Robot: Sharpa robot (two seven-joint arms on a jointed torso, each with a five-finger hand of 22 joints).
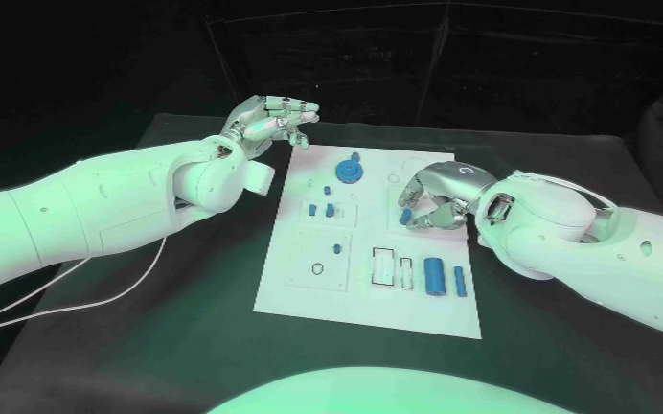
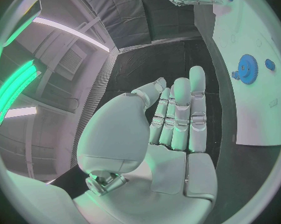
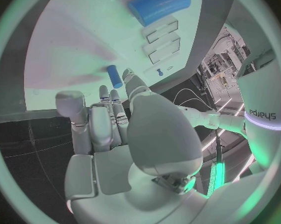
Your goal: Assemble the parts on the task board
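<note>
Assembly stood partly done as I judged it. On the task board [image 1: 311,285], a blue gear [image 1: 351,172] was seated at 12 o'clock; loose cylinders [image 1: 435,275] lay at 4 o'clock. My right hand [image 1: 431,205] touched a small part [image 1: 408,215], grasp uncertain; my left hand [image 1: 272,119] hovered empty, fingers together.

The left arm reaches in from the side, its hand [image 1: 272,119] raised with fingers [image 2: 180,114] stretched out side by side, holding nothing. The right arm bends in from the other side, its hand [image 1: 431,198] turned downward with fingers [image 3: 109,119] curled; whether they pinch anything cannot be told
</note>
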